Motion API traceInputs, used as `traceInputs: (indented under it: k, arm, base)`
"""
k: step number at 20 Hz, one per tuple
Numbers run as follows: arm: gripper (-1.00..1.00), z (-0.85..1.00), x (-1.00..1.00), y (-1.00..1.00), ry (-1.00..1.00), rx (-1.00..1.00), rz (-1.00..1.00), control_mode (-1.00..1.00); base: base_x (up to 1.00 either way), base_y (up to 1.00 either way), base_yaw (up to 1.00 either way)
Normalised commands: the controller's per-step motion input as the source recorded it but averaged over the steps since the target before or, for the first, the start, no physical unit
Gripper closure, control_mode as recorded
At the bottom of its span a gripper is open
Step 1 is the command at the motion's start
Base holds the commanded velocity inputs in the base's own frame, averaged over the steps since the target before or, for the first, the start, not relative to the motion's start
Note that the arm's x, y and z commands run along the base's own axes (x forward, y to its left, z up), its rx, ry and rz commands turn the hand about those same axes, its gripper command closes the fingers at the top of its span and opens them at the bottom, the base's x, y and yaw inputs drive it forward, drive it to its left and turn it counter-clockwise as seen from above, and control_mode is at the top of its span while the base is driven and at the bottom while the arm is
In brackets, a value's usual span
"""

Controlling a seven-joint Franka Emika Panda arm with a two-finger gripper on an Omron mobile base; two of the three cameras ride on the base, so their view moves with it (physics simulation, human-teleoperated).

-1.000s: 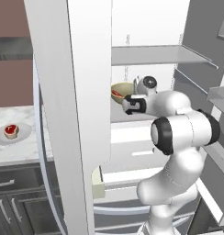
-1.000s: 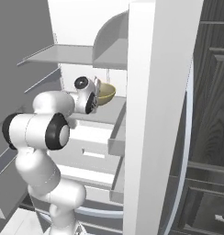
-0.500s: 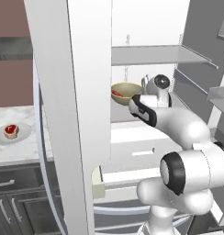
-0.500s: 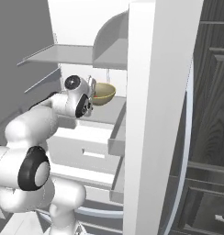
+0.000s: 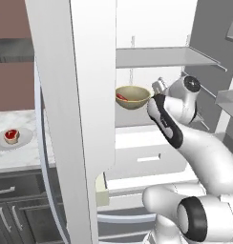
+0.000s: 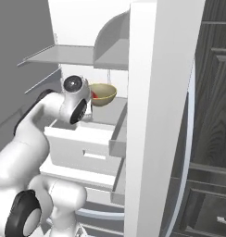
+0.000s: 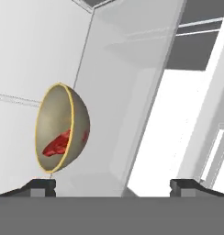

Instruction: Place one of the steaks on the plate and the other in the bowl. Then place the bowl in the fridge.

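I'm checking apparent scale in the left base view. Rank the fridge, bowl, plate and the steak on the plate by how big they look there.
1. Fridge, by far.
2. Bowl and plate: much alike, so no ranking between them.
3. Steak, smallest.

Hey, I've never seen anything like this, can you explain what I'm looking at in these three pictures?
It is a computer-rendered kitchen. The white machine is a robot arm standing before an open fridge. Two pictures come from cameras behind the arm, on its left and right; the third comes from a camera on its hand, so it looks tilted. Inside the fridge is a tan bowl with a piece of red steak in it. The jaws stand wide apart with nothing between them, and the bowl is off to one side. On the marble counter left of the fridge, a grey plate carries the other steak.
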Motion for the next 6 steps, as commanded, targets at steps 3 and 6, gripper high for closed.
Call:
traceInputs:
  k: [3,6]
  arm:
    - [-1.00,0.01,-0.67,-0.23,0.07,-0.30,0.63,-1.00]
    - [-1.00,0.00,-0.85,-0.05,0.00,-0.49,0.52,-1.00]
  base:
    - [0.00,0.00,0.00]
    - [0.00,0.00,0.00]
